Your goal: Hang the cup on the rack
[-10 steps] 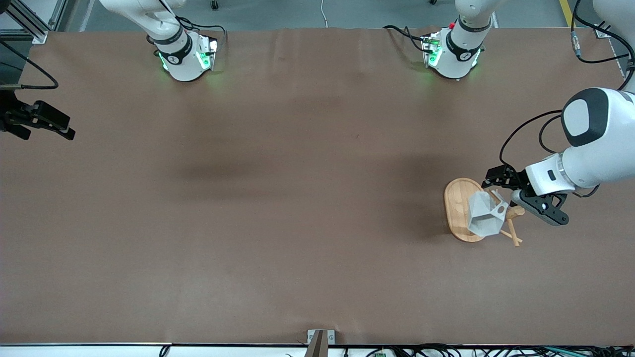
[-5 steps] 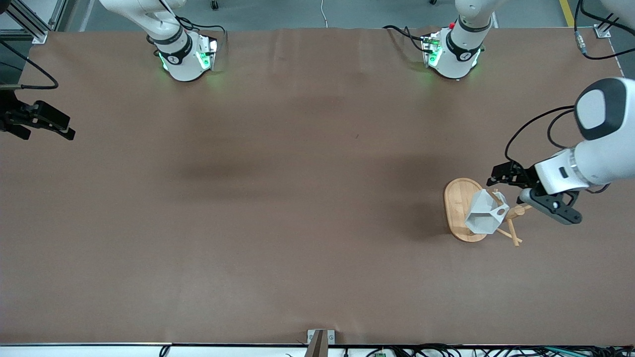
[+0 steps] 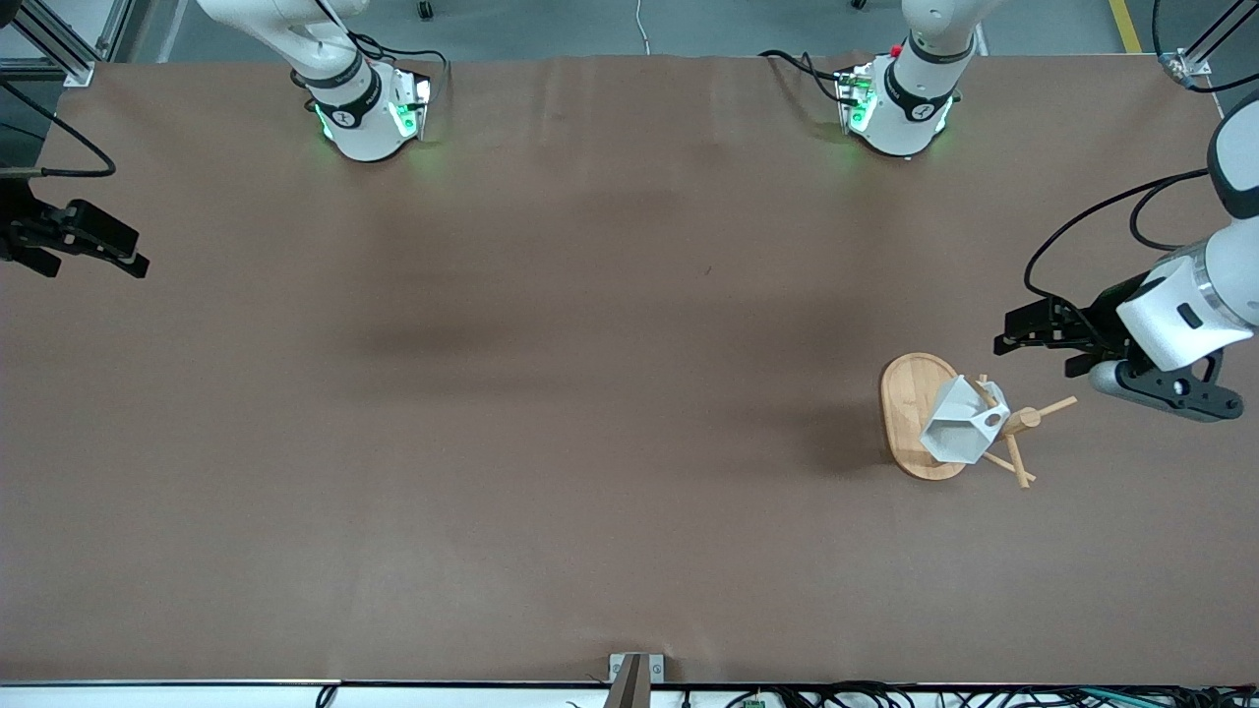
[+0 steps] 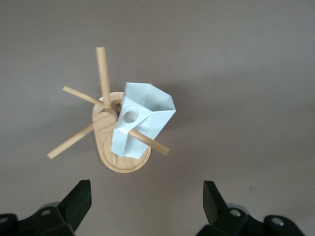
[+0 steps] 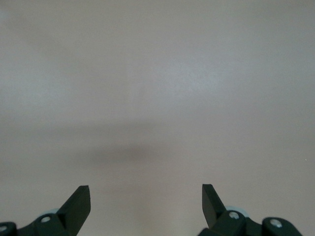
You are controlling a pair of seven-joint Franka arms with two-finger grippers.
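a brown table (image 3: 590,393) fills the front view. at its lower right the rack (image 3: 910,413) stands with the cup (image 3: 959,425) hung on a peg through its handle hole. the left gripper (image 3: 1033,339), fingers apart and empty, hovers just beside the rack. the right gripper (image 3: 93,251), fingers apart, waits at the frame's left edge.

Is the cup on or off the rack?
On: a peg of the rack runs through the handle hole of the cup; the left gripper is open, apart.
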